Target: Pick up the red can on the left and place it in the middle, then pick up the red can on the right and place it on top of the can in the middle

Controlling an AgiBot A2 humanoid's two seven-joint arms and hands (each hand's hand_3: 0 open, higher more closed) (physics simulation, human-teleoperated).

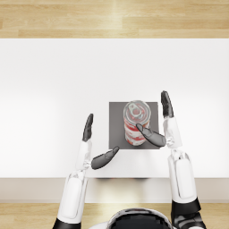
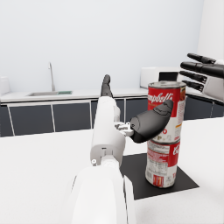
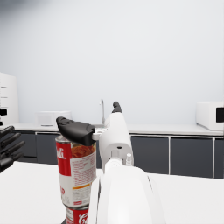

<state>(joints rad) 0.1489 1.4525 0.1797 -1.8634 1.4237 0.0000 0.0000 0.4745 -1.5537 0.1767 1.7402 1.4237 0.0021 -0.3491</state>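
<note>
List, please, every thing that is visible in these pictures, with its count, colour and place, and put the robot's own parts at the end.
red cylindrical metal soup cans: two, red and white, stacked upright on the mat, one on top of the other.
dark grey square flat mat: one, dark grey, on the table's middle, near the front edge.
white flat table: one, white, under everything.
kitchen counter with sink: one, dark cabinets, behind the table.
left robot hand: one, dark, open, apart from the cans, to their left.
right robot hand: one, dark, open, close beside the top can; whether it touches is unclear.
</note>
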